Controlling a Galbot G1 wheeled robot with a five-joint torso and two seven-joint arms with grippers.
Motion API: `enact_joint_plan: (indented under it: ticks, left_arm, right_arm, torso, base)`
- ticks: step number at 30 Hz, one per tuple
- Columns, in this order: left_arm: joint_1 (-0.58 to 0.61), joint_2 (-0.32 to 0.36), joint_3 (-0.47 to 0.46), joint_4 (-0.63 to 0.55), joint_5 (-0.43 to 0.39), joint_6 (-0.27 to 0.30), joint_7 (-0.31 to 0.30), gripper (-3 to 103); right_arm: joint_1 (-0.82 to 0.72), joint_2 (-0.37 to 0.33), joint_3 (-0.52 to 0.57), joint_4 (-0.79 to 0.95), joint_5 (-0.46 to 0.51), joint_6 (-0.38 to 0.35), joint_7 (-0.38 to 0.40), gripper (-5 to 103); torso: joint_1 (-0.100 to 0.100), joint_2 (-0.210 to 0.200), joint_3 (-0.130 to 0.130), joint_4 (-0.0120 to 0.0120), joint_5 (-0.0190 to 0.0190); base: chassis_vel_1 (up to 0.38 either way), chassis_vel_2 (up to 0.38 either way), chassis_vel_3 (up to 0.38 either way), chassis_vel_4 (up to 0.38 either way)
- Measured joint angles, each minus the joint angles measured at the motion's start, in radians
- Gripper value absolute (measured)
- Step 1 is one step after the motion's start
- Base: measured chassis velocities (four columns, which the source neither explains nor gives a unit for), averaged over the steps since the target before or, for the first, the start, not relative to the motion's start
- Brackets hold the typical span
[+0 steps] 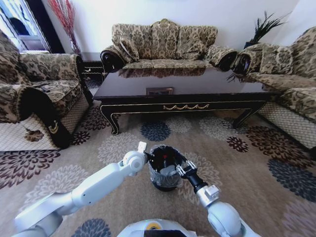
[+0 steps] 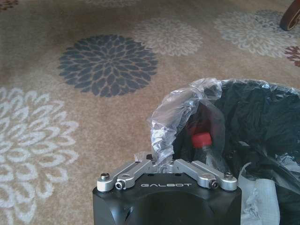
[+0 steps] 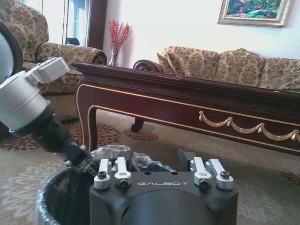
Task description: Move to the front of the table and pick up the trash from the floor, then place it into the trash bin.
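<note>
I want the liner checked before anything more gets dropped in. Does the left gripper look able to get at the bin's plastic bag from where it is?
Probably yes. The left gripper is at the rim of the trash bin, fingers closed on a bunched fold of the plastic bag. The right gripper sits at the opposite rim, not between them.

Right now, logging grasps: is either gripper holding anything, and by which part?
The left gripper is shut on the trash bin's clear liner bag, pinching its bunched edge at the rim. The right gripper sits open at the rim opposite.
</note>
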Motion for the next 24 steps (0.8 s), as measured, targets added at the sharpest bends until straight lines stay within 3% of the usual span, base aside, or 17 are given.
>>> enact_joint_plan:
  ticks: [1, 5, 6, 11, 13, 16, 17, 24]
  left_arm:
    - [0.0, 0.0, 0.0, 0.0, 0.0, 0.0, 0.0, 3]
    - [0.029, 0.03, -0.042, 0.0, 0.016, -0.001, 0.006, 3]
    - [0.029, 0.03, -0.042, 0.0, 0.016, -0.001, 0.006, 3]
    - [0.062, 0.097, -0.125, 0.008, 0.047, -0.006, 0.043, 3]
    - [0.097, 0.138, -0.206, 0.03, 0.083, -0.014, 0.072, 3]
    - [0.128, 0.159, -0.267, 0.043, 0.099, -0.02, 0.091, 3]
    - [0.176, 0.175, -0.346, 0.05, 0.11, -0.023, 0.112, 3]
    - [0.289, 0.193, -0.464, 0.054, 0.136, -0.036, 0.139, 3]
  right_arm:
    - [0.0, 0.0, 0.0, 0.0, 0.0, 0.0, 0.0, 54]
    - [0.004, 0.004, 0.027, 0.009, 0.037, 0.0, 0.02, 76]
    - [0.004, 0.004, 0.027, 0.009, 0.037, 0.0, 0.02, 76]
    - [0.002, 0.015, 0.06, 0.012, 0.069, 0.001, 0.043, 91]
    - [0.004, 0.023, 0.078, 0.001, 0.082, 0.01, 0.058, 99]
    - [0.002, 0.026, 0.086, -0.004, 0.089, 0.013, 0.064, 100]
    - [0.0, 0.028, 0.089, -0.008, 0.094, 0.014, 0.067, 100]
    - [-0.002, 0.029, 0.08, -0.023, 0.096, 0.014, 0.068, 100]
  torso:
    - [0.0, 0.0, 0.0, 0.0, 0.0]
    - [0.0, 0.0, 0.0, 0.0001, -0.0001]
    - [0.0, 0.0, 0.0, 0.0001, -0.0001]
    - [0.0, 0.0, 0.0, 0.0, -0.0002]
    - [0.0, 0.0, 0.0, 0.0002, -0.0002]
    - [0.0, 0.0, 0.0, 0.0004, -0.0002]
    - [0.0, 0.0, 0.0, 0.0002, -0.0003]
    - [0.0, 0.0, 0.0, 0.0001, -0.0001]
  base:
    - [0.0, 0.0, 0.0, 0.0]
    - [0.0, 0.0, 0.0, 0.0]
    - [0.0, 0.0, 0.0, 0.0]
    - [0.0, 0.0, 0.0, 0.0]
    - [0.0, 0.0, 0.0, 0.0]
    - [0.0, 0.0, 0.0, 0.0]
    - [0.0, 0.0, 0.0, 0.0]
    - [0.0, 0.0, 0.0, 0.0]
